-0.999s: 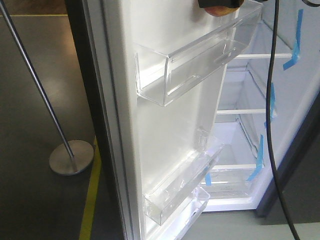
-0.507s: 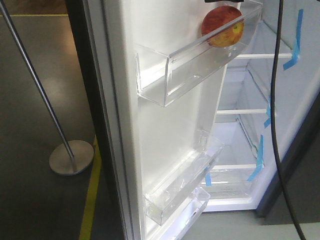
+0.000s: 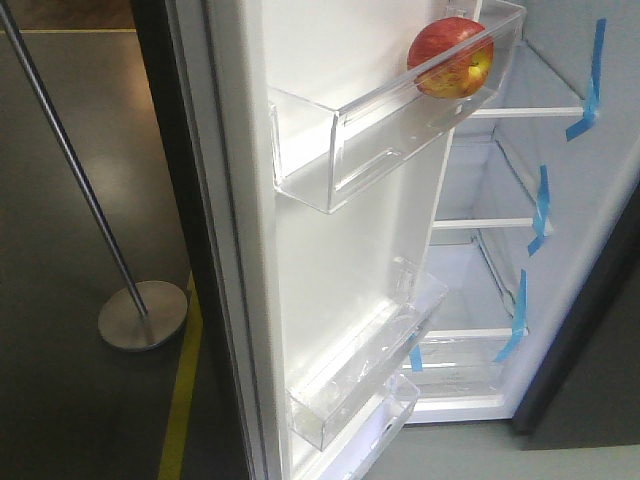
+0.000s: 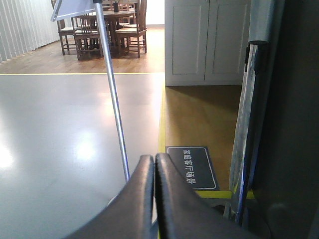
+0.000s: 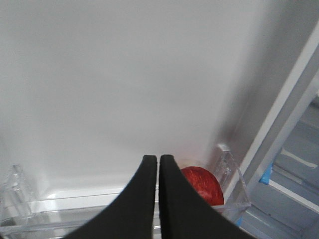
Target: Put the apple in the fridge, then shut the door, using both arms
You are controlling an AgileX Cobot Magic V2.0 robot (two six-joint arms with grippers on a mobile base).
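The red and yellow apple (image 3: 450, 58) lies in the right end of the upper clear bin (image 3: 370, 130) on the open door's white lining (image 3: 330, 260). It also shows in the right wrist view (image 5: 204, 185), just beyond and right of my right gripper (image 5: 158, 158), which is shut, empty and apart from it. The fridge (image 3: 520, 230) stands open, white inside, with glass shelves and blue tape strips. My left gripper (image 4: 154, 157) is shut and empty, outside by the door's dark edge (image 4: 251, 124). Neither gripper shows in the front view.
A metal pole on a round base (image 3: 142, 313) stands on the grey floor left of the door; the pole also shows in the left wrist view (image 4: 112, 89). A yellow floor line (image 3: 180, 400) runs beside it. Lower door bins (image 3: 360, 385) jut out. White cabinets (image 4: 207, 42) stand behind.
The right gripper carried the apple down into the upper door bin, let go and left the front view upward. Its dangling cable is gone from view. The apple now rests alone.
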